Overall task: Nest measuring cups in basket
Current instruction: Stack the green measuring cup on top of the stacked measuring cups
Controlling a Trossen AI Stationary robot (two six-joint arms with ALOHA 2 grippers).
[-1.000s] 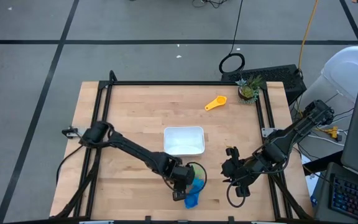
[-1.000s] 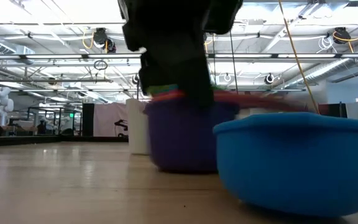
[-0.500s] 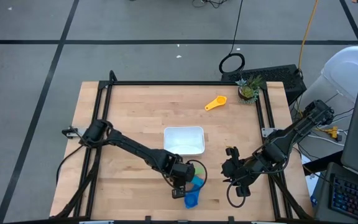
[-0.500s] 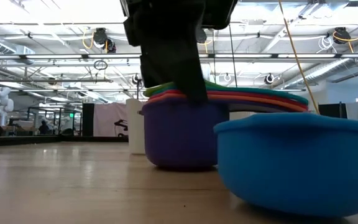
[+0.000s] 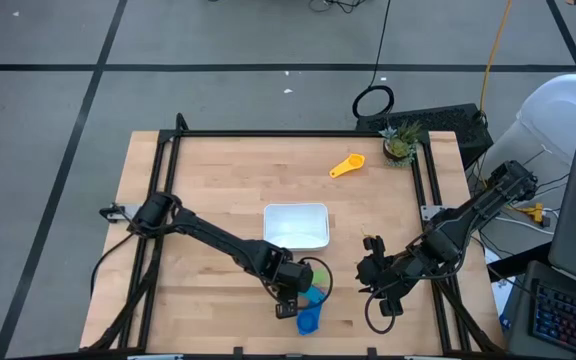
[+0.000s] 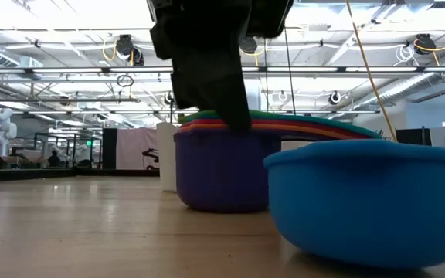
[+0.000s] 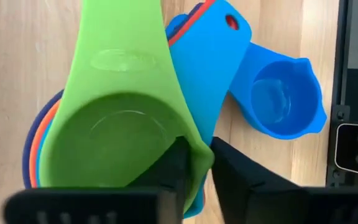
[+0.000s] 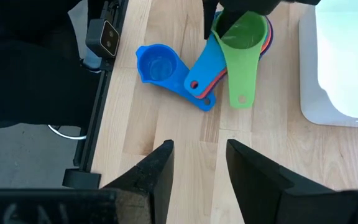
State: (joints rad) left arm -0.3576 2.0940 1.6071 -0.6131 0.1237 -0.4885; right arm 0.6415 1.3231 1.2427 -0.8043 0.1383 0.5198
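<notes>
The green cup (image 7: 104, 143) sits nested in the light blue cup, which sits in the orange cup (image 6: 284, 126), which sits in the dark blue cup (image 6: 222, 170); the dark blue bowl rests on the table near its near edge. My left gripper (image 7: 197, 158) is shut on the green cup. The blue cup (image 7: 284, 99) stands on the table beside the stack's handles (image 8: 204, 81). The white basket (image 5: 295, 228) lies just beyond the stack. The yellow cup (image 5: 346, 165) lies far off by the plant. My right gripper (image 8: 201, 149) hangs open over bare wood to the right of the stack (image 5: 371, 265). My left gripper pinches the green cup's bowl rim (image 7: 199, 149) on the side away from the handle, one finger inside the bowl and one outside. The fingers (image 6: 222, 85) come from above, pointing down. The green cup sits level in the stack, whose bottom bowl rests on the table.
A small potted plant (image 5: 400, 143) stands at the far right corner. Black frame rails (image 5: 423, 190) run along the table's sides. Bare wood stretches over the left half and the far part of the table.
My left gripper has barely moved and has closed on the green cup. The nested stack has slid slightly along the table and has come to rest. The blue cup has stayed put.
</notes>
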